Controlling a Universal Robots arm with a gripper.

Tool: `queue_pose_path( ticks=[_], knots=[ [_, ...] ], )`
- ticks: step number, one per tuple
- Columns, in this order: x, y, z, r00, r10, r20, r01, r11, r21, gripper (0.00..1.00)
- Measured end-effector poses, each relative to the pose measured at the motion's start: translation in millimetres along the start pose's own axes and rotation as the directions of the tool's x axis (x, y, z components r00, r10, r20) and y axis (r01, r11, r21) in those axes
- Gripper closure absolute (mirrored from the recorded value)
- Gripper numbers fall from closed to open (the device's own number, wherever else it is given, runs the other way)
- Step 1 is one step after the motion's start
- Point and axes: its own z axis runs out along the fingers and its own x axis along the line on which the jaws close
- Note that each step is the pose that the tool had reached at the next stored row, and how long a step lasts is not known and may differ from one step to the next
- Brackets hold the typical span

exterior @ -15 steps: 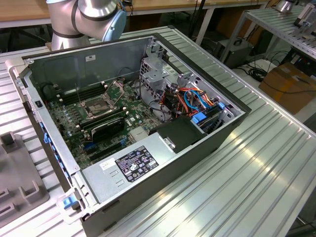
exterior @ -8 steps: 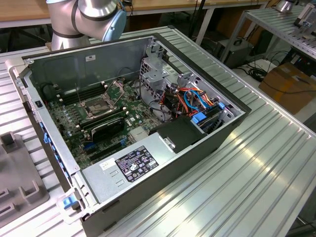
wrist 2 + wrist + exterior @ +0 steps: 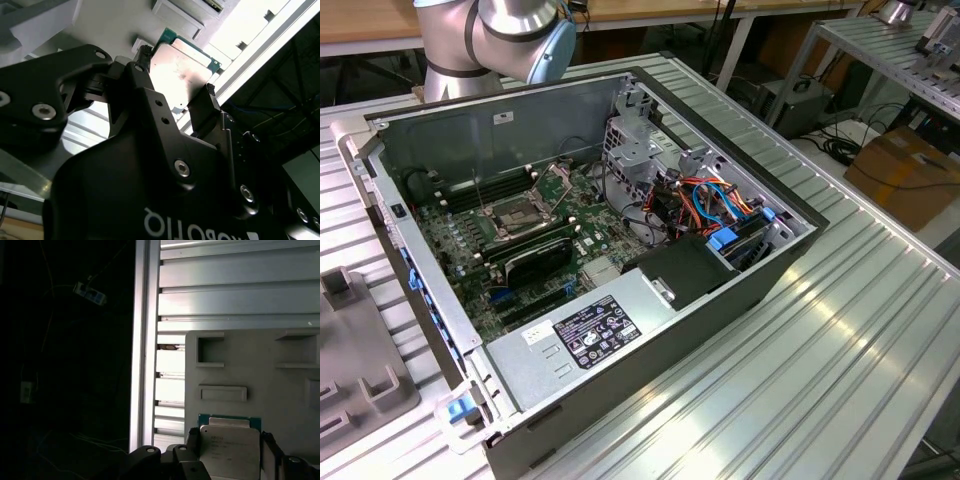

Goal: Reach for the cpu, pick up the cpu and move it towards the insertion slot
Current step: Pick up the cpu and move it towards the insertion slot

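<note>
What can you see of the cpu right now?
The cpu is a thin, flat, square chip with a pale silver metal lid on a green board, whose edge peeks out along one side. The lid is shiny and catches glare in the second wrist view. It sits in the gripper, whose black fingers press two opposite edges. Behind it lies a grey moulded tray with recessed pockets. Whether the chip rests on the tray or is lifted clear cannot be told.

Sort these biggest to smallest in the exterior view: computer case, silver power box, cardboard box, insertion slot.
1. computer case
2. silver power box
3. cardboard box, farther off and cropped, so unsure
4. insertion slot
</note>
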Motion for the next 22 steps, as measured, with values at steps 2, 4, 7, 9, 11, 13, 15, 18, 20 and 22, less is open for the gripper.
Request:
queue_pose_path(
  ticks=[2, 4, 7, 9, 11, 13, 15, 18, 20, 22],
  knots=[
    [0.0, -0.1, -2.0, 1.0000, 0.000, -0.0001, 0.000, 1.0000, 0.0000, 0.45],
    [0.0, -0.3, -4.7, 1.0000, 0.000, -0.0002, 0.000, 1.0000, 0.0001, 0.45],
    [0.1, -0.3, -9.4, 1.0000, 0.000, -0.0005, 0.000, 1.0000, 0.0000, 0.45],
    [0.1, -0.3, -11.3, 1.0000, 0.000, -0.0007, 0.000, 1.0000, 0.0000, 0.45],
    [0.2, -0.5, -14.4, 1.0000, 0.000, -0.0009, 0.000, 1.0000, 0.0000, 0.45],
    [0.2, -0.8, -17.1, 1.0000, 0.000, -0.0008, 0.000, 1.0000, -0.0002, 0.45],
    [0.2, -0.8, -17.3, 1.0000, 0.000, -0.0009, 0.000, 1.0000, -0.0002, 0.45],
    [0.2, -0.9, -17.6, 1.0000, 0.000, -0.0010, 0.000, 1.0000, -0.0001, 0.45],
    [0.2, -0.9, -17.7, 1.0000, 0.000, -0.0010, 0.000, 1.0000, -0.0001, 0.45],
    [0.2, -0.9, -17.9, 1.0000, 0.000, -0.0009, 0.000, 1.0000, -0.0001, 0.45]
  ],
)
